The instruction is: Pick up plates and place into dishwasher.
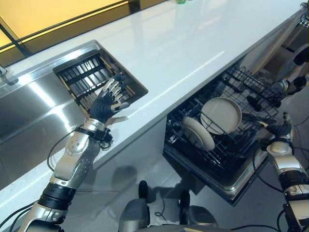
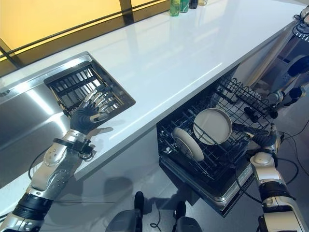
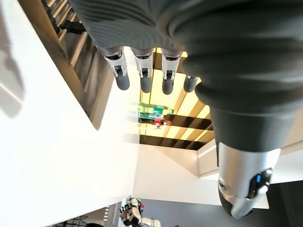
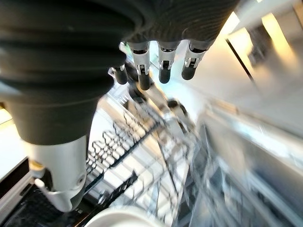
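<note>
Both arms are silver-grey with black bands, each ending in a dark ribbed cover over the left hand (image 1: 104, 107) and right hand (image 2: 266, 139), fingers silver, dark-tipped.

left hand (image 1: 104, 107) hovers spread over the slatted sink rack (image 1: 91, 77) on the left. right, two plates (image 1: 221, 115) stand in the dishwasher rack (image 1: 241, 140), right hand (image 1: 281, 128) beside it.

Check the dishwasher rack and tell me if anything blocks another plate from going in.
Two plates already stand in the middle of the dishwasher rack; wire slots beside them look free. The right hand, fingers straight, hovers at the rack's right edge, holding nothing. Nothing else visible stands in the way.
</note>
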Controlling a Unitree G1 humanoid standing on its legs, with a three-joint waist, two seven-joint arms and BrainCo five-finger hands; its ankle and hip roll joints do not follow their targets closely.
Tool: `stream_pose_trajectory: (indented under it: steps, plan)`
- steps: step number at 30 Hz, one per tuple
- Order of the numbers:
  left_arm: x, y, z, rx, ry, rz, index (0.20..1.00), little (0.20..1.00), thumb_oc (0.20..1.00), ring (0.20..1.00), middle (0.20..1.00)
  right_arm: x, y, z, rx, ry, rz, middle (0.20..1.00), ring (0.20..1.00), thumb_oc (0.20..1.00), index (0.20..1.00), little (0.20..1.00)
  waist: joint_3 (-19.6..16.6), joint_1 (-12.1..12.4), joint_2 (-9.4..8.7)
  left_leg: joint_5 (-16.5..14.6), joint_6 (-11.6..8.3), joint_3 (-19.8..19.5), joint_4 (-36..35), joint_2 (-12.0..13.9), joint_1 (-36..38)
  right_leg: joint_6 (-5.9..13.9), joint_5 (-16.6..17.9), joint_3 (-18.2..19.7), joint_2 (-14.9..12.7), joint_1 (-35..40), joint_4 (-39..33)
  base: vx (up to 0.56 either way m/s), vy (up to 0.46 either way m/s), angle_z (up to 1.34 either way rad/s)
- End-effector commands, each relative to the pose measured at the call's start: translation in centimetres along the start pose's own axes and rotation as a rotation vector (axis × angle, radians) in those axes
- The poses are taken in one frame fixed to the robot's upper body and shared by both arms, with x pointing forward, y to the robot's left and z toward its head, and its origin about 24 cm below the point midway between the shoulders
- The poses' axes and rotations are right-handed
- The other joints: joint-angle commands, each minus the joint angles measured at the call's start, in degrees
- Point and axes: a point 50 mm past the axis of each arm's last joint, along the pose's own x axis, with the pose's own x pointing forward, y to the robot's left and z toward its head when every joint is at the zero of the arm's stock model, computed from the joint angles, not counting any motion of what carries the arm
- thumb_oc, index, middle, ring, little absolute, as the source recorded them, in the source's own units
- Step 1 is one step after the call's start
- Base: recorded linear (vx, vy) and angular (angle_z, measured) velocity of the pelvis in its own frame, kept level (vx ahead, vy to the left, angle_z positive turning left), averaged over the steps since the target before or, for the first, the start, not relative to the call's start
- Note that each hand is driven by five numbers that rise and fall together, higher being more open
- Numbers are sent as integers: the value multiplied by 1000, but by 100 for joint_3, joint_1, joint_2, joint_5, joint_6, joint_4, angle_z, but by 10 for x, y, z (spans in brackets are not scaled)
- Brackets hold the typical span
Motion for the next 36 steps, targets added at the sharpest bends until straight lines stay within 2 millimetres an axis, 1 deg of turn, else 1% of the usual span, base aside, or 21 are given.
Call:
stream_pose_trajectory:
  steps: [1,5,7,8,11,13,15,18,21,24,30,34,36]
  plan:
    - [4,-15,-1,8,-34,-51,1000,1000,1000,1000,1000,7,-4,13,183,-37,32,1000,1000,1000,1000,1000,-40,62,2,-2115,590,213,2380,-487,-605,-336,-985,-200,-109,-892,1889,-51,98,-1]
    - [15,-24,3,14,-51,-88,1000,1000,1000,1000,1000,10,10,19,331,-3,86,1000,1000,1000,1000,1000,147,81,118,-2401,713,97,3146,-566,-1134,-466,-1295,-148,-182,-1426,2827,-101,91,-1]
    - [18,-27,5,26,-68,-105,1000,1000,1000,1000,1000,12,13,23,349,-13,95,1000,1000,1000,1000,1000,222,97,164,-2478,736,41,3470,-592,-1358,-502,-1377,-157,-253,-1622,3142,-102,61,4]
    - [21,-29,9,43,-88,-115,1000,1000,1000,1000,1000,12,17,29,340,-30,104,1000,1000,1000,1000,1000,293,100,211,-2548,779,15,3646,-617,-1492,-532,-1459,-142,-310,-1787,3375,-115,65,2]
    - [25,-32,11,39,-102,-125,1000,1000,1000,1000,1000,13,27,39,333,-38,151,1000,1000,1000,1000,1000,362,116,299,-2632,818,9,3996,-679,-1743,-578,-1608,-113,-404,-2098,3845,-76,73,8]
    - [26,-33,12,39,-109,-127,1000,1000,1000,1000,1000,13,32,39,366,1,176,1000,1000,1000,1000,1000,394,117,332,-2683,817,17,4194,-697,-1866,-605,-1680,-103,-445,-2238,4062,-45,47,10]
    - [28,-34,14,35,-127,-128,1000,1000,1000,1000,1000,13,39,32,459,95,205,1000,1000,1000,1000,1000,465,127,384,-2799,847,44,4421,-714,-1974,-629,-1826,-64,-483,-2412,4361,-51,49,8]
    - [29,-35,16,28,-135,-128,1000,1000,1000,1000,1000,10,46,20,519,195,221,1000,1000,1000,1000,1000,494,161,437,-2857,852,46,4583,-749,-2084,-656,-1910,-59,-488,-2535,4541,-38,31,0]
    - [30,-39,15,22,-126,-131,1000,1000,1000,1000,1000,6,56,13,568,271,285,1000,1000,1000,1000,1000,500,196,483,-2870,860,6,4663,-795,-2136,-680,-1939,-37,-475,-2594,4634,0,0,0]
    - [32,-41,16,16,-125,-140,1000,1000,1000,1000,1000,5,63,17,616,288,379,1000,1000,1000,1000,1000,521,230,523,-2858,851,-21,4680,-820,-2144,-697,-1945,-41,-474,-2590,4650,1,0,-1]
    - [31,-39,22,22,-119,-173,1000,1000,1000,1000,1000,3,72,40,713,191,630,1000,1000,1000,1000,1000,518,316,532,-2736,798,-73,4515,-849,-2108,-685,-1885,-71,-483,-2518,4528,4,-25,-3]
    - [32,-35,29,42,-127,-188,1000,1000,1000,1000,1000,3,76,65,746,122,734,1000,1000,1000,1000,1000,517,376,509,-2679,796,-105,4443,-848,-2153,-673,-1854,-120,-490,-2542,4473,-20,-74,-2]
    - [33,-33,32,50,-128,-192,1000,1000,1000,1000,1000,3,78,83,757,80,793,1000,1000,1000,1000,1000,517,426,495,-2672,801,-130,4465,-852,-2205,-676,-1853,-152,-506,-2579,4489,-11,-84,-9]
